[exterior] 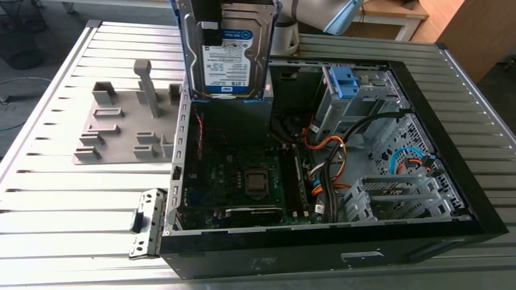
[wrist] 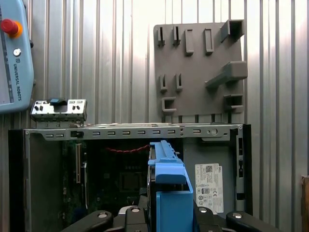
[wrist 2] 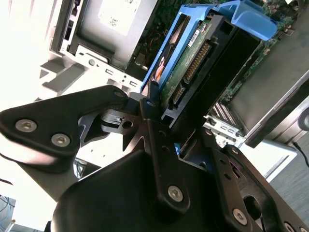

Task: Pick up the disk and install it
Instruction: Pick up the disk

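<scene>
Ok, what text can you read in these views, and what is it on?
On the disk: white-and-blue label, print too small to read.
On the grey box: white sticker, print too small to read.
On the pendant: lettering down its edge, a maker's name, not quoted.

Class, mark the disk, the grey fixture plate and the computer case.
disk (exterior: 229,60), exterior view, white-and-blue label.
grey fixture plate (exterior: 121,130), exterior view, flat base.
computer case (exterior: 306,257), exterior view, black near wall.
</scene>
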`<move>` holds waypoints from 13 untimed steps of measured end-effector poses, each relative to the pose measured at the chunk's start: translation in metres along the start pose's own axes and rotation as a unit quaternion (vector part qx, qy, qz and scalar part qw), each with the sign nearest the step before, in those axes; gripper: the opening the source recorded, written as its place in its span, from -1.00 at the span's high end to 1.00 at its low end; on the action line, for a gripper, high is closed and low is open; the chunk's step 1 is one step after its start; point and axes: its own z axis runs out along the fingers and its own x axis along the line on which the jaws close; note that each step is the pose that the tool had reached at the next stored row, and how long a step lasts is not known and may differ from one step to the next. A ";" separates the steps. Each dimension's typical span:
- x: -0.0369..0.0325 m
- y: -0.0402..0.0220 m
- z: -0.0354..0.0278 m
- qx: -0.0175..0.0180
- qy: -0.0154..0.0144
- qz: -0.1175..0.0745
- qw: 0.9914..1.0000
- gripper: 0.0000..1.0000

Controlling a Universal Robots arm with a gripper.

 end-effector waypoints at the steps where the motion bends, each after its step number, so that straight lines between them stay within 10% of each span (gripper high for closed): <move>1: 0.0000 -0.0003 0.0000 0.000 0.000 0.000 1.000 0.27; 13: -0.0001 -0.0054 -0.0001 0.000 0.000 0.000 1.000 0.27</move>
